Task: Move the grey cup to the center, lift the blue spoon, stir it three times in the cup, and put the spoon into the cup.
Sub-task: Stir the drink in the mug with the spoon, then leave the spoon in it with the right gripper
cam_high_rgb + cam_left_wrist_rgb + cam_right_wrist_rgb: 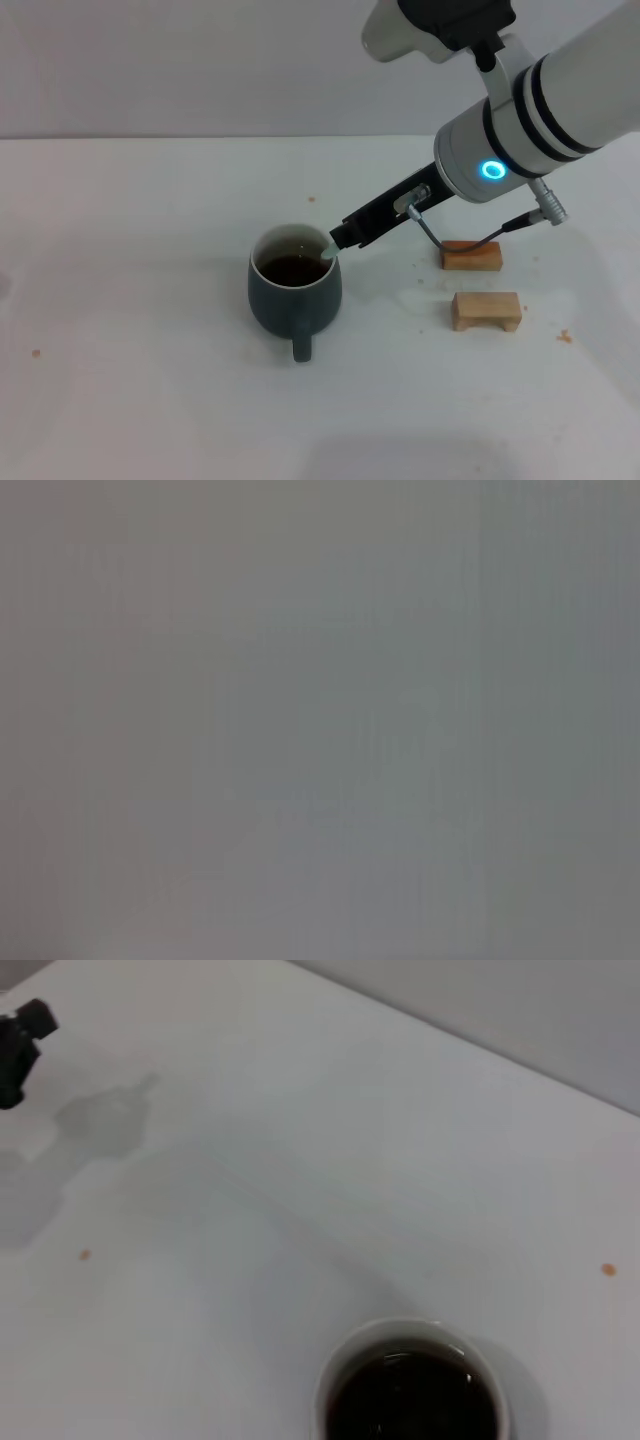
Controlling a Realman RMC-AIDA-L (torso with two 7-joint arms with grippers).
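Note:
The grey cup (295, 292) stands on the white table near the middle, with its handle toward me and dark brown liquid inside. It also shows in the right wrist view (412, 1385). My right gripper (341, 240) reaches down from the right to the cup's right rim. It is shut on the blue spoon (328, 252), of which only a short pale-blue piece of handle shows below the black fingers. The spoon's bowl is hidden inside the cup. A dark part (20, 1042) at the edge of the right wrist view looks like my left gripper, parked far off.
Two small wooden blocks (470, 256) (486, 310) lie to the right of the cup, under my right arm. Small brown crumbs (565, 337) dot the white table (130, 400). The left wrist view shows only a grey blur.

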